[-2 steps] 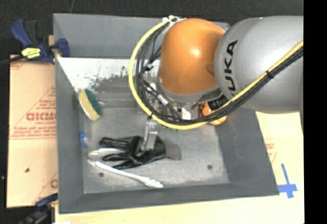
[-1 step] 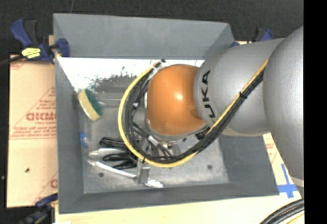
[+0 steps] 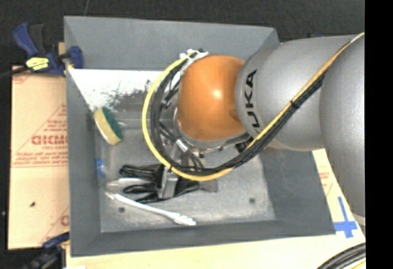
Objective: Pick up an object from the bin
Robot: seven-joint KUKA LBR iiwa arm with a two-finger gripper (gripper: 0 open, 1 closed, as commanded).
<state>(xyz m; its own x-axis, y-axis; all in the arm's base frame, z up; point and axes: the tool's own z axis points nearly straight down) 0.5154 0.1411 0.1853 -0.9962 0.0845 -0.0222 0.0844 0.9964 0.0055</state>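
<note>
Where the grey metal bin's (image 3: 245,203) floor meets its near wall, a slim white toothbrush (image 3: 153,209) lies slantwise. Just behind it sits a black tangle (image 3: 136,174) of loops, like scissor handles. The gripper (image 3: 167,183) is down at its right end; I cannot tell whether it is apart or together. Farther along the left wall lie a small blue piece (image 3: 101,168) and a rounded yellow-and-green sponge (image 3: 109,125). Open floor lies toward the right wall.

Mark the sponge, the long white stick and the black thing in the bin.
sponge (image 3: 106,129), camera view, its yellow face.
long white stick (image 3: 150,208), camera view, mid-shaft.
black thing (image 3: 137,171), camera view, its upper arm.
</note>
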